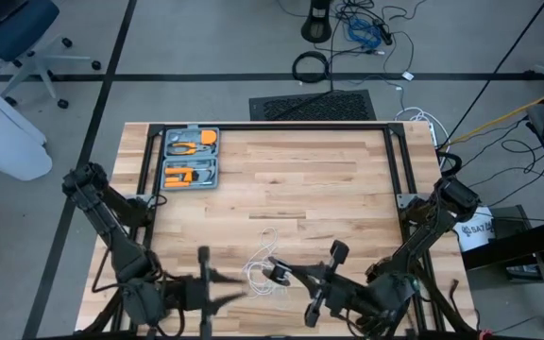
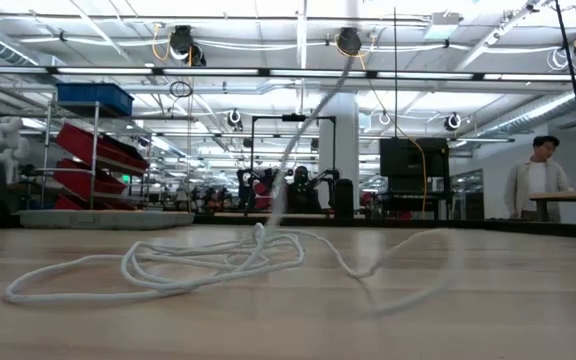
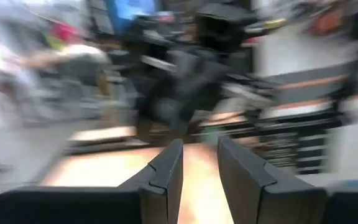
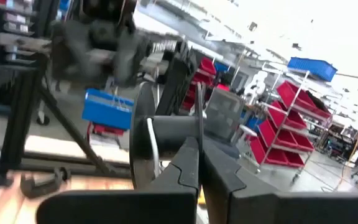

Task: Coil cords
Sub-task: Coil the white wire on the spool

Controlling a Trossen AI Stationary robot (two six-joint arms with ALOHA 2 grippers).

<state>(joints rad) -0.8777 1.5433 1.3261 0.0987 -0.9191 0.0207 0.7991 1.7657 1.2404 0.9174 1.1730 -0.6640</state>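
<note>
The white cord lies in loose, slack loops on the wooden table near its front edge. One strand rises off the loops toward the small black reel. My right gripper is shut on that reel above the table, its fingers about level. A turn of white cord shows on the reel's hub. My left gripper hovers just left of the loops, blurred. Its two fingers stand apart with nothing between them. Neither gripper shows in the low view. My right gripper pinches the rim of the reel's thin nearer flange between its two fingers, which come at it about level. The reel is lifted clear of the table. The cord hangs slack from it down to the loops on the table.
A grey tool case with orange tools sits at the table's far left corner. Black rails frame the table's far edge and sides. Bare wood spreads between the case and the cord. A person stands in the room beyond.
</note>
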